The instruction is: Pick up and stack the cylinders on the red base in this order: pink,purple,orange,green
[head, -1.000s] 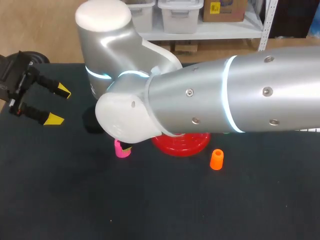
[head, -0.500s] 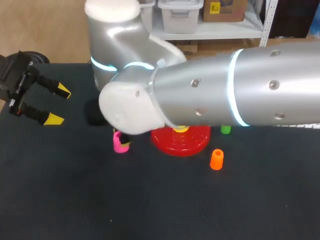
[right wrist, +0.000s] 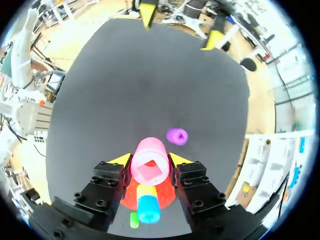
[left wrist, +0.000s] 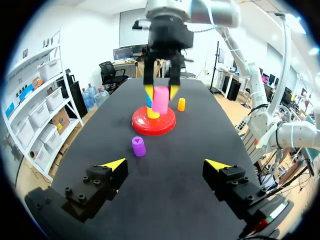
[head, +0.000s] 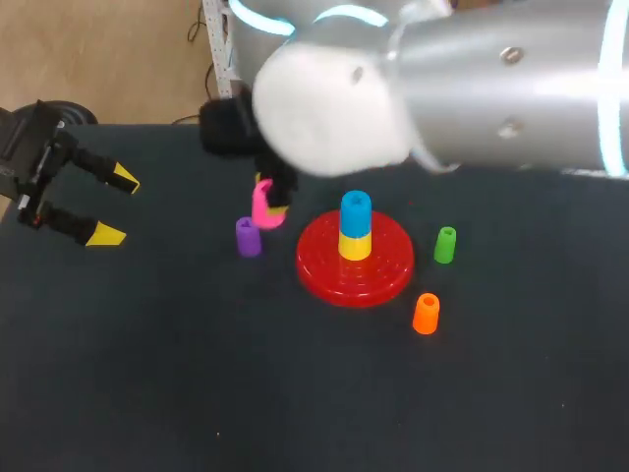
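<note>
The pink cylinder [head: 260, 202] hangs above the table just left of the red base [head: 383, 280], with my right gripper [head: 268, 209] shut on it. In the right wrist view the pink cylinder [right wrist: 151, 164] sits between the yellow tips, over the red base's [right wrist: 127, 197] edge. A blue piece [head: 355, 209] on a yellow one [head: 355, 247] stands at the base's centre. The purple cylinder [head: 248, 237] stands left of the base, the green [head: 445, 245] to its right, the orange [head: 426, 314] in front of it. My left gripper [head: 103, 206] is open at the table's left side, holding nothing.
My right arm's large silver links [head: 442, 88] cross over the table's far half. In the left wrist view the purple cylinder [left wrist: 138, 146] stands ahead of my open left gripper [left wrist: 165, 164], with bare black table between them.
My right arm has lifted the pink cylinder off the table and carried it up and toward the far side. Purple cylinder and blue-yellow stack are now uncovered. Left arm has not moved.
</note>
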